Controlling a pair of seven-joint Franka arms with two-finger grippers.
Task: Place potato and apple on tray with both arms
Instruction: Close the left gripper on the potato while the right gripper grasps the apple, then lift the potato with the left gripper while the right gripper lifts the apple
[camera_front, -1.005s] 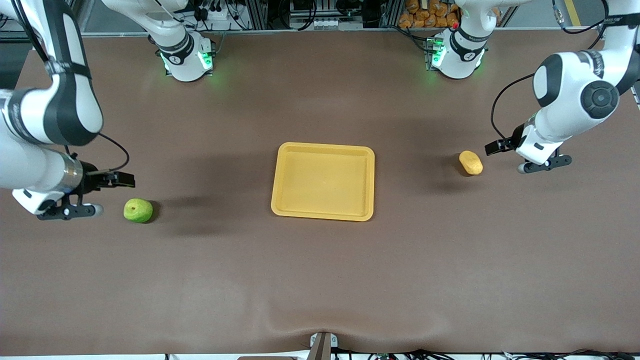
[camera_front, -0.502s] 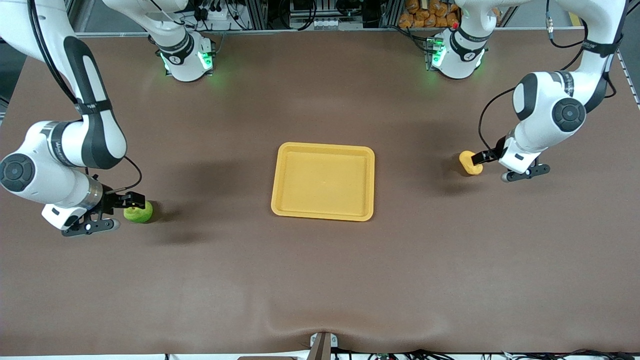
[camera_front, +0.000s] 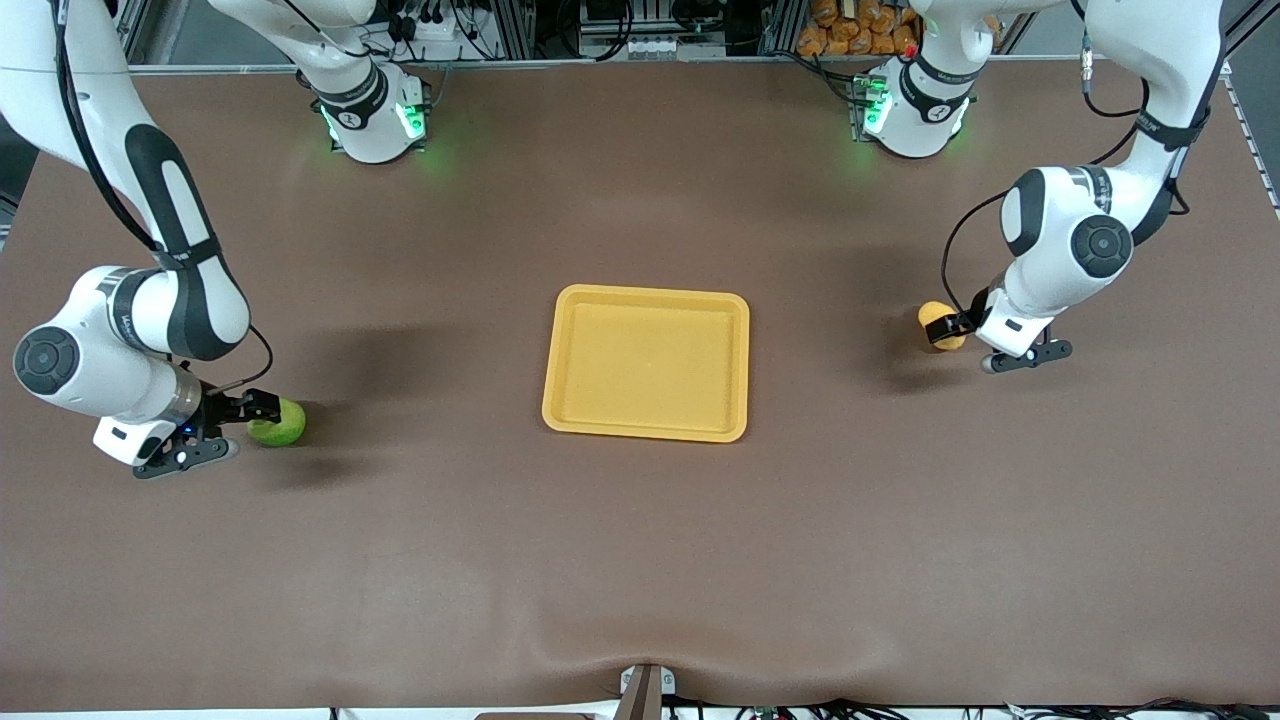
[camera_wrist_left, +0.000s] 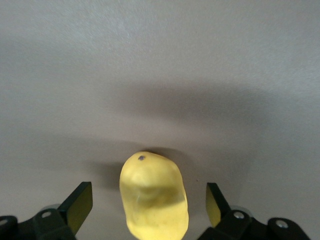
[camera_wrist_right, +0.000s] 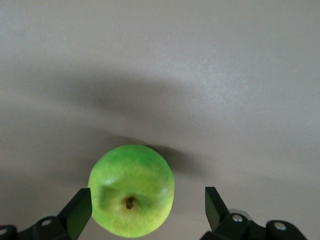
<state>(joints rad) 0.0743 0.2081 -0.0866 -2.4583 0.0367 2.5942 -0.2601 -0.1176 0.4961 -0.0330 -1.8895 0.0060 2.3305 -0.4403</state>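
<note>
Both arms have swung in and come down since the earlier frames: the right gripper, which hung clear of the apple a moment ago, now sits right at it, and the left gripper has closed the gap to the potato in the same beat.

And look at the right wrist view: the apple sits off-centre between the spread fingers, stem dimple up, with daylight only on the right side of it. Jaws wide, nothing gripped. Same story at the left arm's end of the table: the potato lies lengthwise in the gap between that claw's fingertips, both pads standing apart from its skin. Released, then, the pair of them.

So this reads as the end of the approach, the grasp itself not yet made. The tray waits bare in the middle of the table, well apart from either claw, between the two of them.

What comes next, by my reckoning: each claw settles a touch lower if need be and squeezes shut across its fruit. The potato's narrow width is already lined up across the jaws, which should help. The apple is round and smooth, so a centred pinch matters or it may roll out. Then lift and carry inward to the tray.
</note>
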